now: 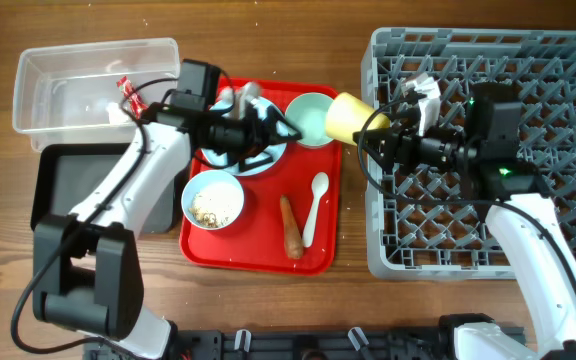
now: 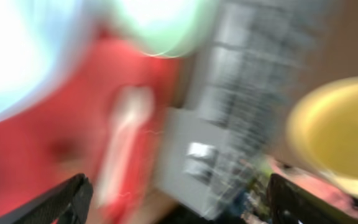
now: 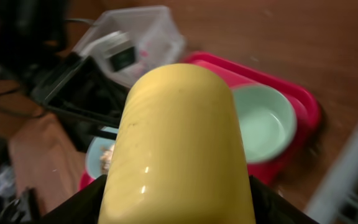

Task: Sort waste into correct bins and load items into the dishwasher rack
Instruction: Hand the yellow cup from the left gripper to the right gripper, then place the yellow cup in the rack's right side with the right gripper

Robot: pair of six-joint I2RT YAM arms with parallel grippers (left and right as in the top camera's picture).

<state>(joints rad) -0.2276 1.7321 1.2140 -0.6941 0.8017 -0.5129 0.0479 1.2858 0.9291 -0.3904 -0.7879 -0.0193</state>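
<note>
My right gripper (image 1: 373, 128) is shut on the small yellow cup (image 1: 348, 118), holding it on its side at the left edge of the grey dishwasher rack (image 1: 488, 60). The cup fills the right wrist view (image 3: 179, 143). My left gripper (image 1: 268, 130) is open and empty above the light blue plate (image 1: 258, 163) on the red serving tray (image 1: 258, 255). The left wrist view is blurred, with its jaws (image 2: 176, 205) wide apart. An empty green bowl (image 1: 310, 115), a bowl with rice scraps (image 1: 213, 202), a carrot (image 1: 290, 225) and a white spoon (image 1: 315, 205) lie on the tray.
The clear tub (image 1: 78, 70) stands at the back left with the red wrapper (image 1: 128, 92) near its right end. The black tray (image 1: 63, 190) lies in front of it, partly under my left arm. A white object (image 1: 426, 92) is attached to the top of the right gripper.
</note>
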